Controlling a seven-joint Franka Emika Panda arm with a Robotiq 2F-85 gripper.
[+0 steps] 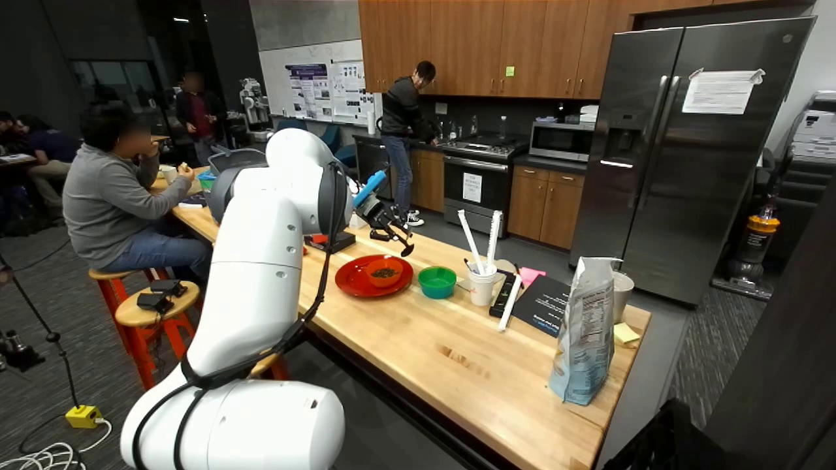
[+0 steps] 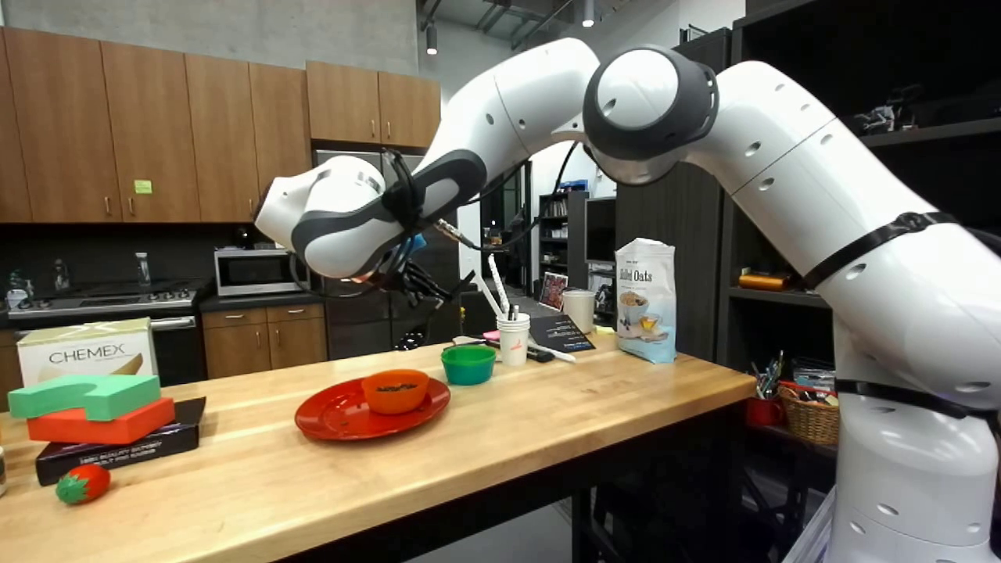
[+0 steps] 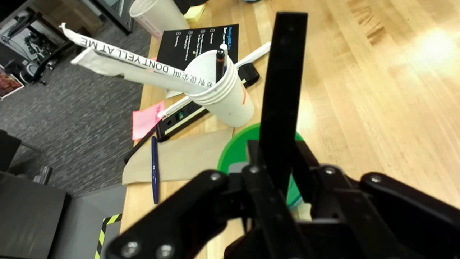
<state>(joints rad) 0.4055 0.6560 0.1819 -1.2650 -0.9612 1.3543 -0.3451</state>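
Black utensil hangs above a wooden table, kitchen cabinets behind.

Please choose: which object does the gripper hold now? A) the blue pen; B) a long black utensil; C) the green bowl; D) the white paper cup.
B: in the wrist view, the gripper has its jaws closed on a long black utensil, whose rounded end shows below the gripper in both exterior views.
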